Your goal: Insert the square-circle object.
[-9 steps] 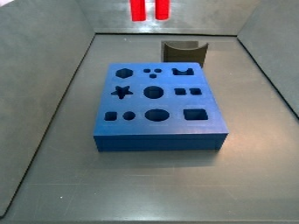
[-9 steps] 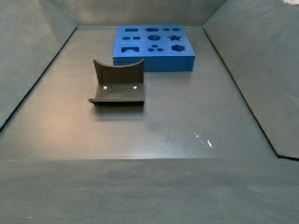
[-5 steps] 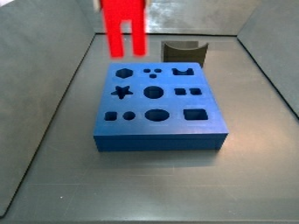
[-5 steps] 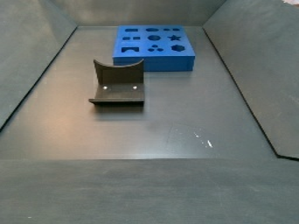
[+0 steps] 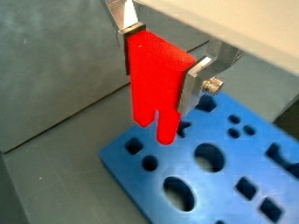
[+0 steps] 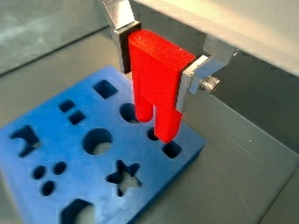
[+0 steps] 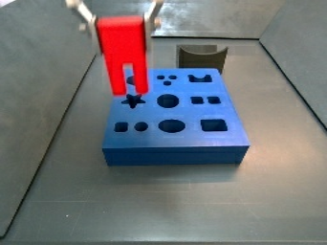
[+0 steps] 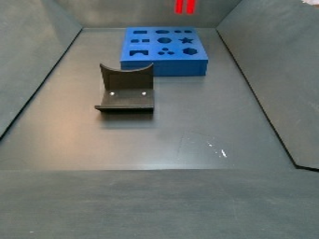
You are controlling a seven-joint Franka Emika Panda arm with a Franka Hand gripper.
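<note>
Wrist views: pincer [image 5: 167, 64] clamped on red square-circle object [image 5: 156, 83], prongs down, held above blue block [image 6: 82, 162] on worktop [image 7: 166, 206].

The gripper [image 5: 163, 63] has carried the square-circle object [image 7: 120, 55] lower and forward; its 2 prongs now hang just above the blue block [image 7: 175, 115].

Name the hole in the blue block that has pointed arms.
The star-shaped hole in the blue block, the only spiked one; the square-circle object, clamped in the gripper, hangs by it.
</note>
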